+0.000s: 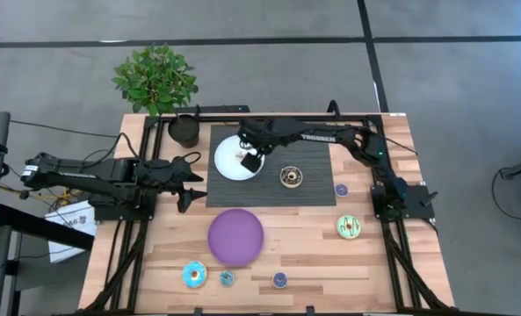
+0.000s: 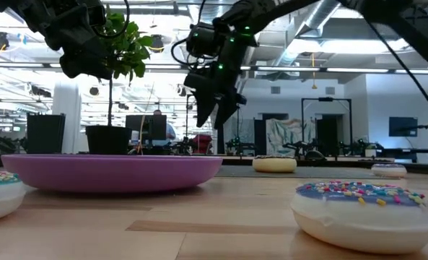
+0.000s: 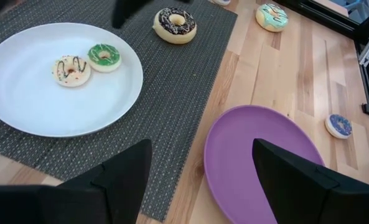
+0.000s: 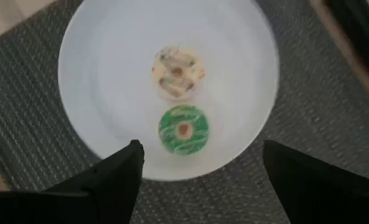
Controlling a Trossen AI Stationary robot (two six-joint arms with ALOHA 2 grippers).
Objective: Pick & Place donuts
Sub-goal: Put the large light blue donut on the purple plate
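Observation:
Two mini donuts, a cream one (image 4: 178,73) and a green one (image 4: 183,129), lie flat on the white plate (image 1: 227,164). My right gripper (image 4: 200,168) hangs open above that plate, fingers pointing down, touching nothing. A brown-and-cream donut (image 1: 291,177) lies on the dark mat (image 1: 308,193). On the bare wood lie a purple mini (image 1: 342,190), a green-iced donut (image 1: 349,226), a blue-iced donut (image 1: 194,274) and two more minis (image 1: 227,278) (image 1: 280,280). My left gripper (image 1: 188,180) waits open at the mat's left edge.
A purple plate (image 1: 235,237) lies on the wood in front of the mat. A plant (image 1: 159,83) in a dark pot (image 1: 185,130) stands at the far left corner. Black frame rails run along the table's sides.

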